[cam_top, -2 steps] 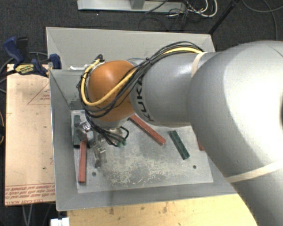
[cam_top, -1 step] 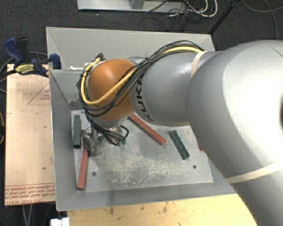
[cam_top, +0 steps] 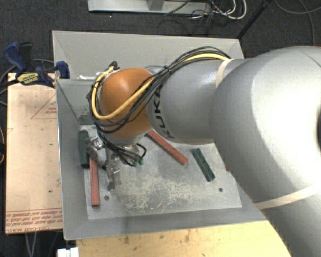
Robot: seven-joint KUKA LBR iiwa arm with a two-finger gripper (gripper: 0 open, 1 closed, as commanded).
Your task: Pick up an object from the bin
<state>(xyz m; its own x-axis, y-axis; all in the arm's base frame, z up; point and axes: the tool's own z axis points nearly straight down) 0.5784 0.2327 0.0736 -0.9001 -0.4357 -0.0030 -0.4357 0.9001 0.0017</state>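
My gripper (cam_top: 112, 171) hangs low over the left part of the bin floor, under the arm's orange cover. Just left of it lies a long red-brown stick (cam_top: 94, 184), running front to back. A dark green block (cam_top: 84, 148) lies beside the stick's far end, close to the left wall. A small teal piece (cam_top: 137, 163) shows just right of the gripper, partly hidden by cables. I see nothing held in the gripper.
A second red-brown stick (cam_top: 170, 149) lies slanted in the middle of the bin, its far end hidden under the arm. A dark green stick (cam_top: 203, 165) lies to its right. The arm covers the bin's back and right side.
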